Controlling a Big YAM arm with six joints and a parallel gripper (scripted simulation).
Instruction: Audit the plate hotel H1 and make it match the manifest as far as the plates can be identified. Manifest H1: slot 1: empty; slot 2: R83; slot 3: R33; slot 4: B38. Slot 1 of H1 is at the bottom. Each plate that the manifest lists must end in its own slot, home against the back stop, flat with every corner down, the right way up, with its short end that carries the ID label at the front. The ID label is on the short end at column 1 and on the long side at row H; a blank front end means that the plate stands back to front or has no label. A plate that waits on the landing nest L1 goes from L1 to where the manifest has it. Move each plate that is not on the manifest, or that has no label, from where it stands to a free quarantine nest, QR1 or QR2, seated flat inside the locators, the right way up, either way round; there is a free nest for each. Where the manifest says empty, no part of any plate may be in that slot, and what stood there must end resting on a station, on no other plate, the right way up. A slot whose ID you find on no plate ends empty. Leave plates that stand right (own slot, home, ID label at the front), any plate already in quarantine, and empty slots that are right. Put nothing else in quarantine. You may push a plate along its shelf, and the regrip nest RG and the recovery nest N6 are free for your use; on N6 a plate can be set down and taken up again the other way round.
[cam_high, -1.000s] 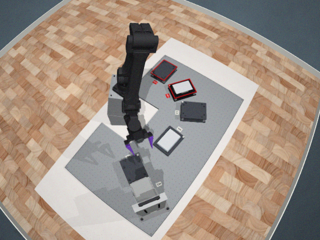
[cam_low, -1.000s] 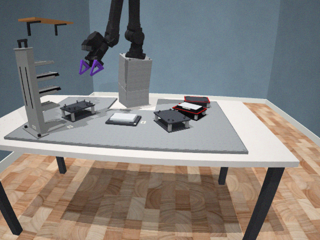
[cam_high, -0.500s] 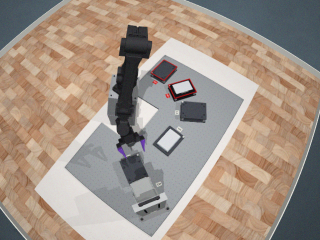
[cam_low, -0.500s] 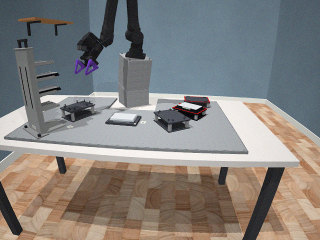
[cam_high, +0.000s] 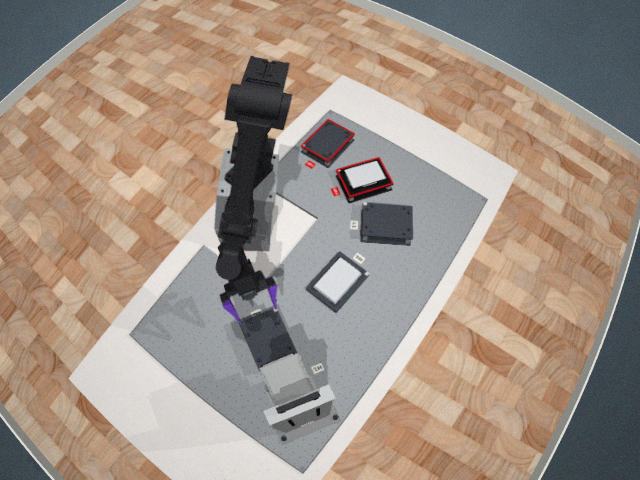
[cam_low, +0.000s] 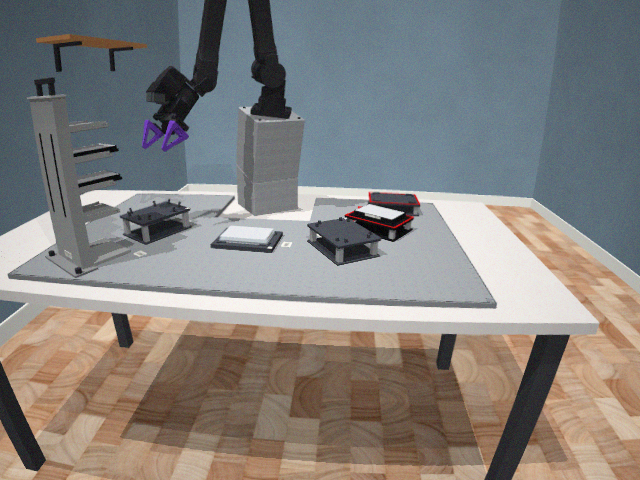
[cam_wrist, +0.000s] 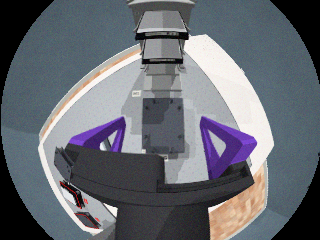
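The plate hotel H1 (cam_low: 62, 175) stands at the left end of the grey mat, and shows in the overhead view (cam_high: 297, 397) and at the top of the wrist view (cam_wrist: 162, 20). Its two middle shelves each hold a dark plate (cam_low: 95, 150) (cam_low: 99, 179). The top and bottom shelves look bare. My gripper (cam_low: 164, 135) is open and empty. It hangs in the air in front of the hotel, at about the height of the upper shelves and above a raised dark nest (cam_low: 155, 217). The purple fingers frame that nest (cam_wrist: 162, 123) in the wrist view. No ID label is readable.
A white plate (cam_low: 247, 236) lies on a flat nest at mid-mat. A second raised dark nest (cam_low: 343, 237) stands bare to its right. One red-edged quarantine nest holds a white plate (cam_low: 381, 214); the other (cam_low: 393, 198) is bare. The arm's grey pedestal (cam_low: 268, 160) stands behind.
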